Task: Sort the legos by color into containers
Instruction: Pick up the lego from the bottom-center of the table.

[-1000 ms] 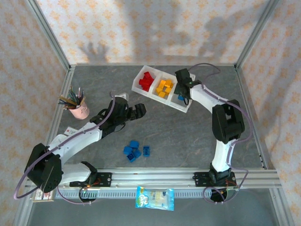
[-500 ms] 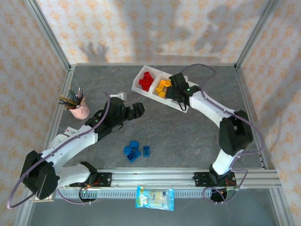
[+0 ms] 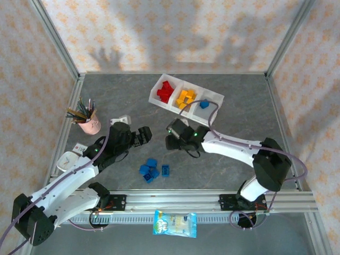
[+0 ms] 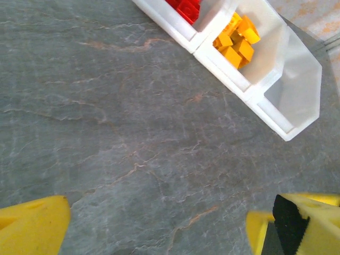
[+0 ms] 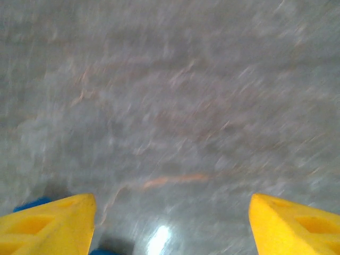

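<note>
Hovered mid-fetch, right tool (image 3: 169, 140) wide and empty near the small blue plastic bricks (image 3: 152, 170) loose on the grey counter (image 3: 239, 133), left tool (image 3: 143, 133) wide too, and called next for a descent onto one brick.

Both arms are stretching inward, facing each other; the left claw (image 3: 143, 134) and right claw (image 3: 169, 139) are both gaping wide.

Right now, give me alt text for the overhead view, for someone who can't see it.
The left gripper and right gripper hang open over a grey table near loose blue bricks. Farther back, a white three-part tray holds red bricks, orange bricks and one blue brick.
</note>
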